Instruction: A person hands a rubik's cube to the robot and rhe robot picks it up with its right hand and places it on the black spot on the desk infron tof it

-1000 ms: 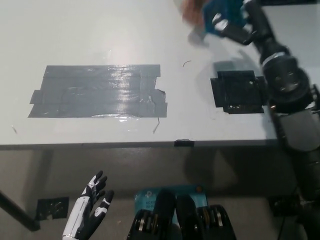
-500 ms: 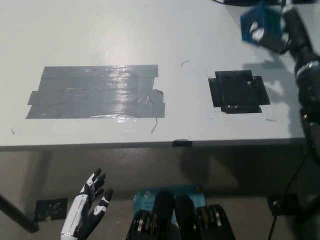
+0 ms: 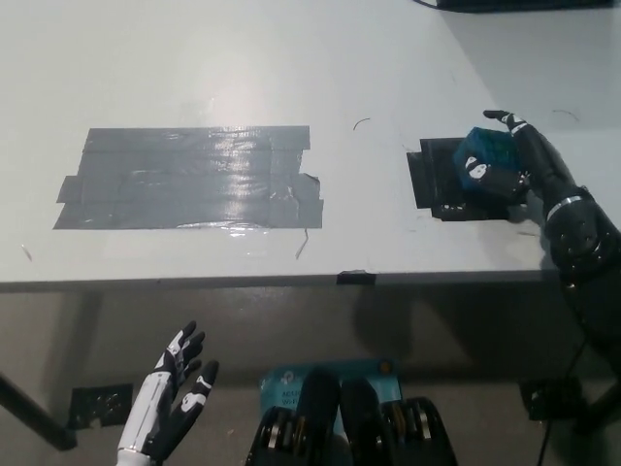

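Note:
The rubik's cube (image 3: 483, 155) shows mostly blue faces and sits low over the right part of the black spot (image 3: 441, 180), a square of black tape on the white desk. My black right hand (image 3: 516, 165) is shut on the cube, fingers wrapped around its right side and front. I cannot tell whether the cube touches the tape. My white left hand (image 3: 170, 406) hangs open below the desk edge at the lower left, fingers spread.
A wide patch of grey tape (image 3: 189, 178) covers the desk's left middle. The desk's front edge (image 3: 291, 280) runs across the picture, with floor and a blue item (image 3: 291, 381) beneath it. A dark object (image 3: 524, 4) lies at the far right corner.
My right hand has carried the cube down and toward me, from high at the far right to the black spot. The person's hand seen one second ago has gone. The left hand stays put.

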Available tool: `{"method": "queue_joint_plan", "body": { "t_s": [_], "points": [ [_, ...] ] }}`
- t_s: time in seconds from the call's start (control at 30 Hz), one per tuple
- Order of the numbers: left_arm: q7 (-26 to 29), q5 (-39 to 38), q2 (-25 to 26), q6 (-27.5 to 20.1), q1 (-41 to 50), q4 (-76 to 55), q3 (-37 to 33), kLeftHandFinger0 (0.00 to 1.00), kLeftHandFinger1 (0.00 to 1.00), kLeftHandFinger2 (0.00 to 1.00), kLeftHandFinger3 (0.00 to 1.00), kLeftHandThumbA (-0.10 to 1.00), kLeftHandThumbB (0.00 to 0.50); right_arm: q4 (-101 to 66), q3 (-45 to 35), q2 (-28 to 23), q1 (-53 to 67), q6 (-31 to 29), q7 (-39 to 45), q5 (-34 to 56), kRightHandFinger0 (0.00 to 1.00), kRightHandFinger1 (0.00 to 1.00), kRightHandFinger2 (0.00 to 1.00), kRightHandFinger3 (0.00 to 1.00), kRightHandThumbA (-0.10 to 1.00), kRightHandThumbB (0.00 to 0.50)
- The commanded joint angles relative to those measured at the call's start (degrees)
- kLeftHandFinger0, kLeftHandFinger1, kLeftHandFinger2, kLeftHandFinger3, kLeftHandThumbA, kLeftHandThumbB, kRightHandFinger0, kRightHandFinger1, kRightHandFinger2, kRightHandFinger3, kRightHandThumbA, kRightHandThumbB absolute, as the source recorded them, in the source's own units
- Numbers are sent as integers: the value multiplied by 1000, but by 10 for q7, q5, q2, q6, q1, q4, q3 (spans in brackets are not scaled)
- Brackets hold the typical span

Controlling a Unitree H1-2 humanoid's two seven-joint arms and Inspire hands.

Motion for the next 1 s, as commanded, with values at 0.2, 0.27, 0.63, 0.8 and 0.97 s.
{"method": "queue_joint_plan", "body": {
  "t_s": [0.2,0.27,0.63,0.8,0.97],
  "points": [
    [-8,0,14,-3,3,-19,0,1000,1000,1000,1000,744,122,-52,13,-28,-31,-44,-86,-62,1000,1000,1000,1000,425,423],
    [-9,-2,15,-3,4,-20,0,1000,1000,1000,1000,744,117,-64,10,-33,-30,-52,-93,-66,1000,1000,1000,1000,482,431],
    [-7,-6,15,-6,9,-23,2,1000,1000,1000,1000,743,128,-328,-43,-62,-21,9,-58,-67,1000,1000,1000,1000,727,427],
    [-6,0,17,-1,0,-25,1,1000,1000,1000,1000,782,135,-512,-99,-57,21,24,-22,0,1000,1000,1000,1000,717,416],
    [-11,-4,16,1,-23,-14,-2,1000,1000,1000,1000,803,120,-739,-108,-40,125,82,8,-1,1000,1000,1000,1000,816,417]
  ]
}}
